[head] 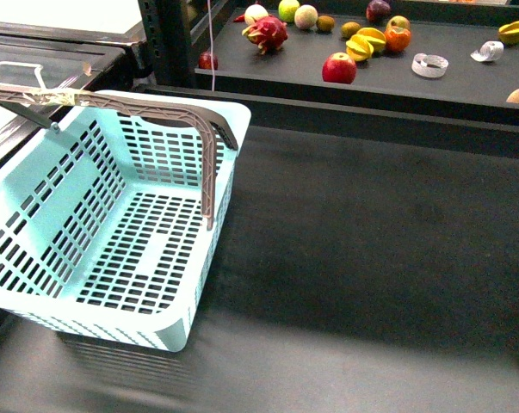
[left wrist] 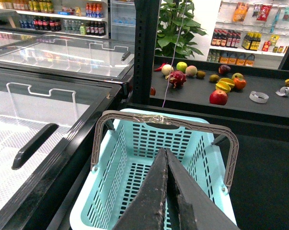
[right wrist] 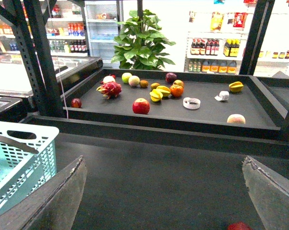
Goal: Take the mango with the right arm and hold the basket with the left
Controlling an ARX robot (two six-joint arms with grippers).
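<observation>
While left claw (left wrist: 166,153) hangs closed, empty, facing basket (left wrist: 134,143) (right claw (right wrist: 163,163) gaping, empty), we judge start: reach far mango (right wrist: 236,119).

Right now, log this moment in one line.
left fingers shut, facing basket, no grip | right fingers open, empty | mango on shelf, untouched | basket empty
</observation>
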